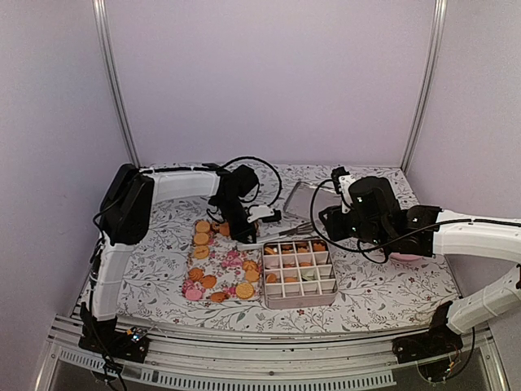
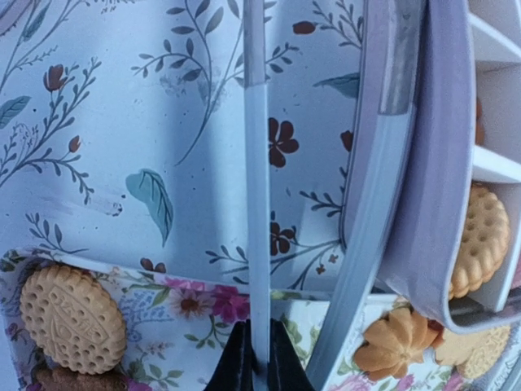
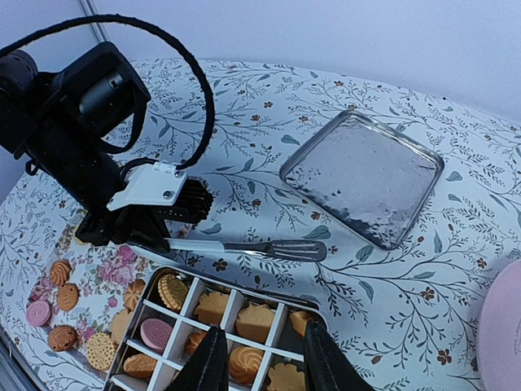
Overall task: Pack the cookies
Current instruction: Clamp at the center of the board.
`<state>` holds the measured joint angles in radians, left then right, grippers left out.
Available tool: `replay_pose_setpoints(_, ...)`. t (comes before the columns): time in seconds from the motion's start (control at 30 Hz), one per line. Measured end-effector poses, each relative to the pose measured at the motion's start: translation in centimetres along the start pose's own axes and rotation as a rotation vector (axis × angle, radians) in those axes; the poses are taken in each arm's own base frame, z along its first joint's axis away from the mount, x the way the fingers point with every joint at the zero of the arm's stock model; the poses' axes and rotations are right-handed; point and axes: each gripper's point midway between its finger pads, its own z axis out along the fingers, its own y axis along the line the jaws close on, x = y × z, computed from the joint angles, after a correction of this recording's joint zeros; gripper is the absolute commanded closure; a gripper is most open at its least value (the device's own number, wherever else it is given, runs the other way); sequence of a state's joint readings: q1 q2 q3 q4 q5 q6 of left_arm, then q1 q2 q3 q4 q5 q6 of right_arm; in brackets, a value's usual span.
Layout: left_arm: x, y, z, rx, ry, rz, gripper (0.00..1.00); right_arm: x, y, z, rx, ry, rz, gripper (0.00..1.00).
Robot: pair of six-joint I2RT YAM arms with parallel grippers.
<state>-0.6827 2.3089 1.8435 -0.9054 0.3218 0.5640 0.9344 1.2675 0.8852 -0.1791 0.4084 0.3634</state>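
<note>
Looking through the left wrist camera, I see the left gripper (image 2: pixel 256 368) clamped tight on the handle end of the metal tongs (image 3: pixel 269 248). The tongs' two arms run away from the fingers over the floral tablecloth (image 2: pixel 122 122), and I can see no cookie between them. From the right wrist camera the tongs lie just beyond the far rim of the divided tin box (image 1: pixel 299 300), with the slotted tip pointing toward the right arm.

The right gripper (image 3: pixel 264 358) hovers above the box with its fingers parted and nothing between them.

Some of the cookies (image 3: pixel 213 308) sit directly under the right gripper, sorted into the box's compartments. Most are orange flower shapes, one is pink and one is round and ridged. The rest lie loose on the flower-patterned tray (image 1: pixel 221 261), which touches the box's left side. They are near the left gripper, on the side toward the arm bases; a round tan one and an orange flower-shaped one show at the bottom of the left wrist view.

The tin lid (image 3: pixel 362 175) lies flat on the cloth beyond the tongs. A pink plate (image 3: pixel 503 326) shows at the right edge.
</note>
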Motion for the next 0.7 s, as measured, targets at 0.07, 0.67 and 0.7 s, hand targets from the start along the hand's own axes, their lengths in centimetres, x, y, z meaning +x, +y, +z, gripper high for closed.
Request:
replay_pose_setpoints(0.07,0.0,0.0,0.0,-0.019,0.007,0.009,1.0,0.0,0.0,0.0,0.0,0.0,-0.001,0.66)
replay_pose_setpoints(0.67,-0.5,0.2,-2.8,-0.172,0.032,0.029,1.0,0.0,0.0,0.0,0.0,0.0,-0.001,0.66)
replay_pose_setpoints(0.7,-0.6,0.3,-3.0,-0.176,0.03,0.029,1.0,0.0,0.0,0.0,0.0,0.0,-0.001,0.66)
